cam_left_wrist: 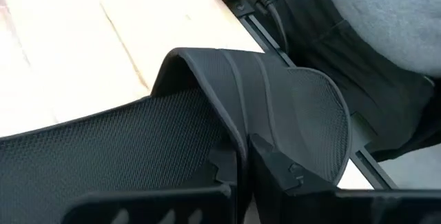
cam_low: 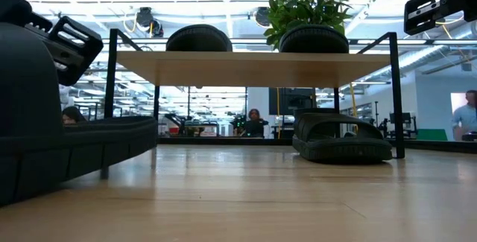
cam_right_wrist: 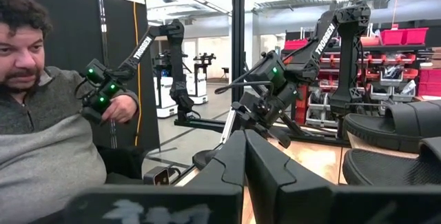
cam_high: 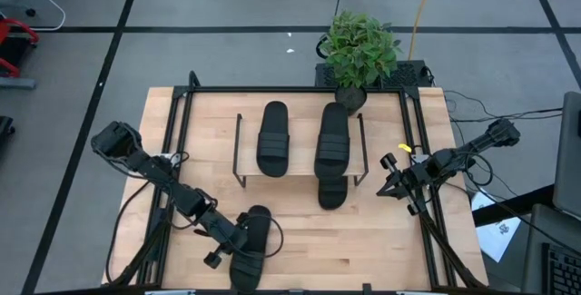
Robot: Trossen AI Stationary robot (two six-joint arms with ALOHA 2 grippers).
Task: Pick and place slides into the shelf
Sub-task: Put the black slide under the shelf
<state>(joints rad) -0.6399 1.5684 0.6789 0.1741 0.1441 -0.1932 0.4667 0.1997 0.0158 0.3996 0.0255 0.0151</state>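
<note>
Two black slides point(cam_high: 272, 138) point(cam_high: 333, 139) lie side by side on top of the shelf point(cam_high: 302, 145), a light board on a black wire frame. A third slide point(cam_high: 332, 191) rests on the table, half under the shelf's near edge. The fourth slide point(cam_high: 254, 251) is held up near the table's front edge, and my left gripper point(cam_high: 238, 235) is shut on its strap point(cam_left_wrist: 289, 107). My right gripper point(cam_high: 397, 179) waits shut at the table's right rail, holding nothing. My left gripper pinches the slide's ribbed strap at its edge point(cam_left_wrist: 238, 136), one finger under the strap over the footbed and the other finger point(cam_left_wrist: 275, 169) on top. The fingers come slanting down from the table's left side. The slide's sole is clear of the table.
A potted plant point(cam_high: 361, 50) stands just behind the shelf's far right corner. Black rails point(cam_high: 172, 141) frame the tabletop. A person in a grey top point(cam_right_wrist: 41, 127) sits at the table's near side. Bare wood point(cam_high: 363, 240) lies between the shelf and the front edge.
</note>
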